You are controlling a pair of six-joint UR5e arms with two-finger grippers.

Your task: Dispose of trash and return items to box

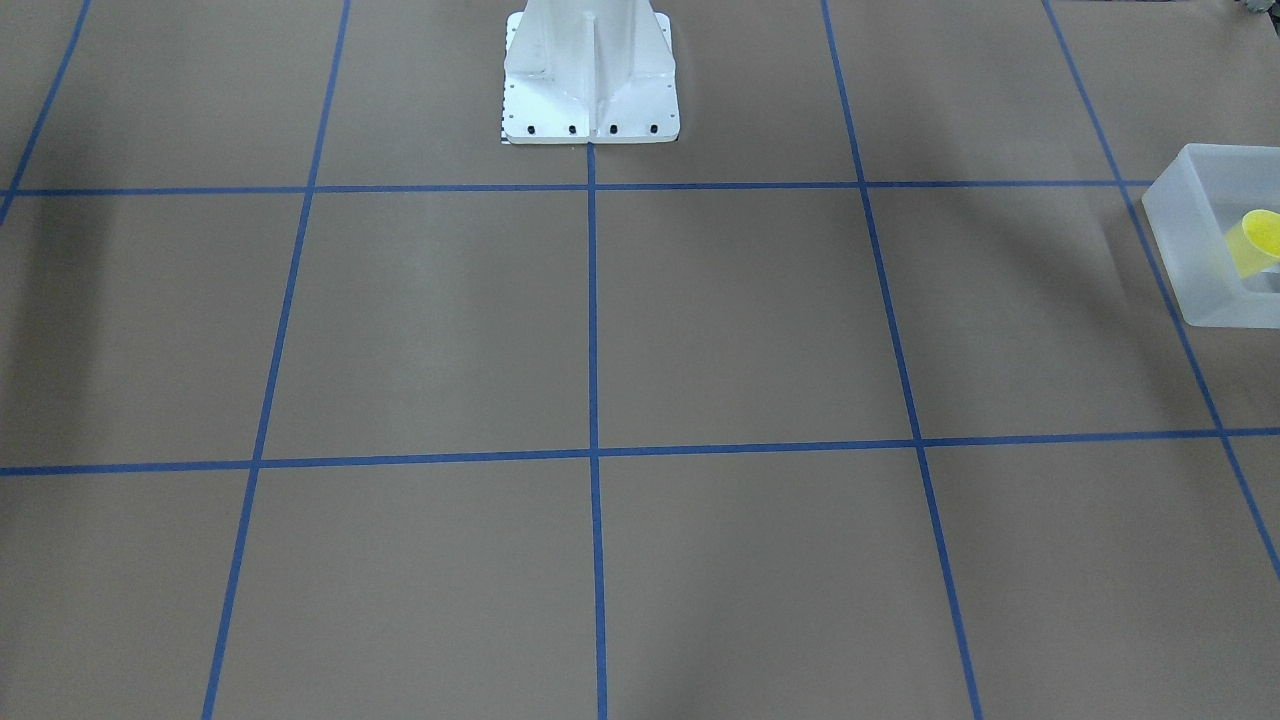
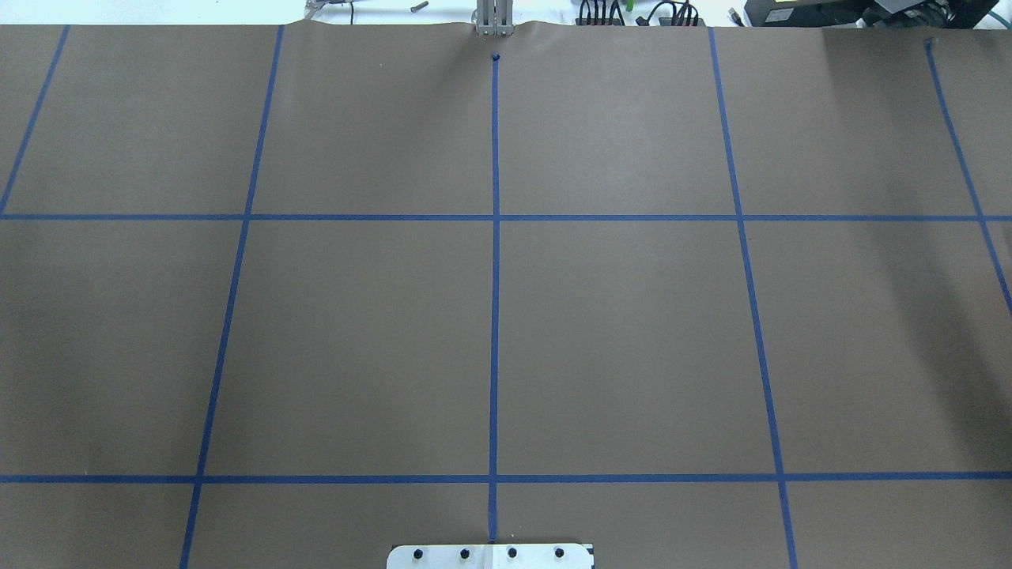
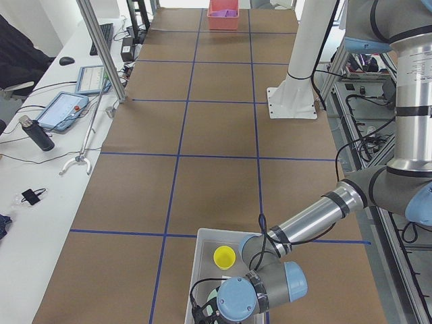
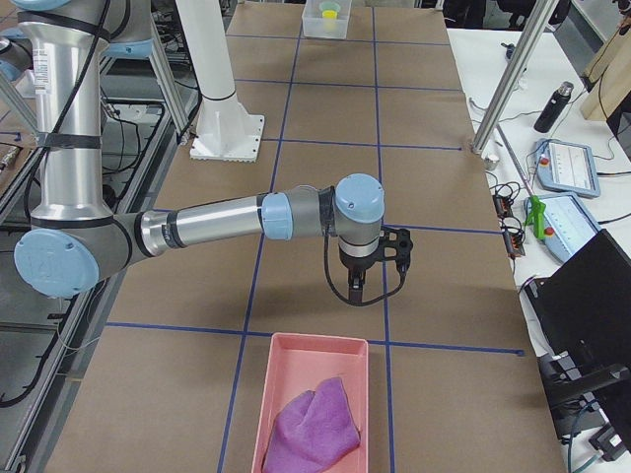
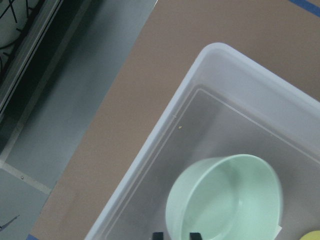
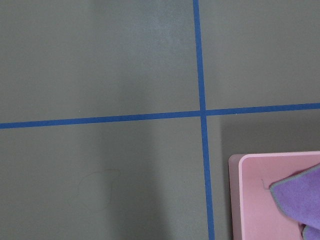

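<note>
The frosted white box (image 5: 165, 130) stands at the table's end on my left; it also shows in the front view (image 1: 1200, 230) and the left side view (image 3: 202, 270). The mint-green bowl (image 5: 225, 200) sits upright inside it. The yellow cup (image 1: 1262, 240) is in the box too, beside the bowl (image 3: 224, 257). My left gripper (image 5: 176, 235) hangs over the box, its two fingertips (image 5: 157, 235) apart on either side of the bowl's near rim. My right gripper (image 4: 353, 291) points down over bare table; I cannot tell whether it is open or shut.
A pink tray (image 4: 286, 394) with a purple cloth (image 4: 315, 419) lies at the table's right end, close to my right gripper; it also shows in the right wrist view (image 6: 250, 200). The white robot base (image 1: 590, 80) stands at the table's middle edge.
</note>
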